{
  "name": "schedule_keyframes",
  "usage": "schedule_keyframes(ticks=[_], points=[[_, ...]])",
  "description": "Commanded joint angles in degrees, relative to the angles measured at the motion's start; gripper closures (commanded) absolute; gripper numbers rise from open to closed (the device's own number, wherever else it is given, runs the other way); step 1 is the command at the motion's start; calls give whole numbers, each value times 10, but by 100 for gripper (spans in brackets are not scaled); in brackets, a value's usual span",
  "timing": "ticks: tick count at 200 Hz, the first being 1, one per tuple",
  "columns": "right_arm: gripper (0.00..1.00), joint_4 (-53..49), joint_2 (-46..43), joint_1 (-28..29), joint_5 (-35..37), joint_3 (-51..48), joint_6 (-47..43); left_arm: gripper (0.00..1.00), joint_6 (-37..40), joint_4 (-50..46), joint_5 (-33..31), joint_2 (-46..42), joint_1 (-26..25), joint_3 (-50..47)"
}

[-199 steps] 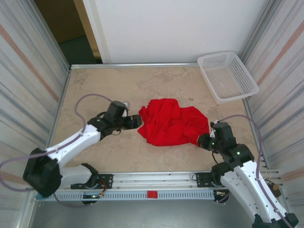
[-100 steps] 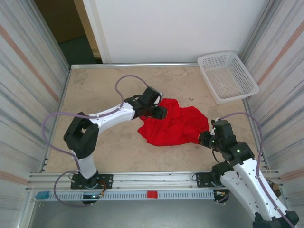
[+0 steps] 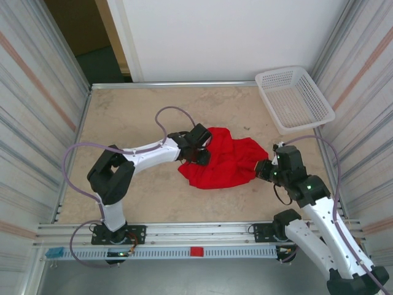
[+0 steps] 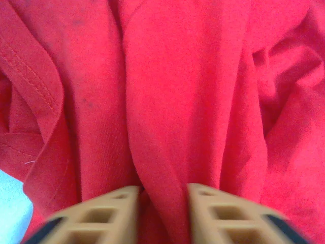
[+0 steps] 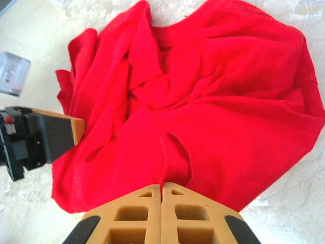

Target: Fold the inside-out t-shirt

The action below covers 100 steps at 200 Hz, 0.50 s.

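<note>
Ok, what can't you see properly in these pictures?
- Sleeves and neck of the t-shirt: top view, its own crumpled folds hide them.
- Whether the right end effector pinches cloth: right wrist view, its shut fingers cover the cloth's edge.
- Left end effector: left wrist view, its fingers are blurred and cut off by the bottom edge.

Plain bright red t-shirt (image 3: 224, 158) on a beige, faintly marbled table (image 3: 135, 110). White mesh basket (image 3: 295, 98) at upper right. White-and-black arms (image 3: 153, 150) with tan fingers (image 5: 134, 216).
</note>
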Motion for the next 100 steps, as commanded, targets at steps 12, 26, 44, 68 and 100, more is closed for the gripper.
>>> schedule_keyframes(ticks=[12,26,44,68,100], points=[[100,36,32,-11,-2,55,-22,100,2,-15,-21,-14,-5,6],[100,45,58,-25,-1,92,-36,100,17,-24,-40,-39,7,24],[100,58,109,-67,-13,167,-59,100,32,-28,-37,-88,53,58],[100,87,184,-149,-55,291,-68,100,45,-7,-27,-157,144,114],[100,129,306,-227,-122,459,-43,100,32,37,16,-190,272,193]])
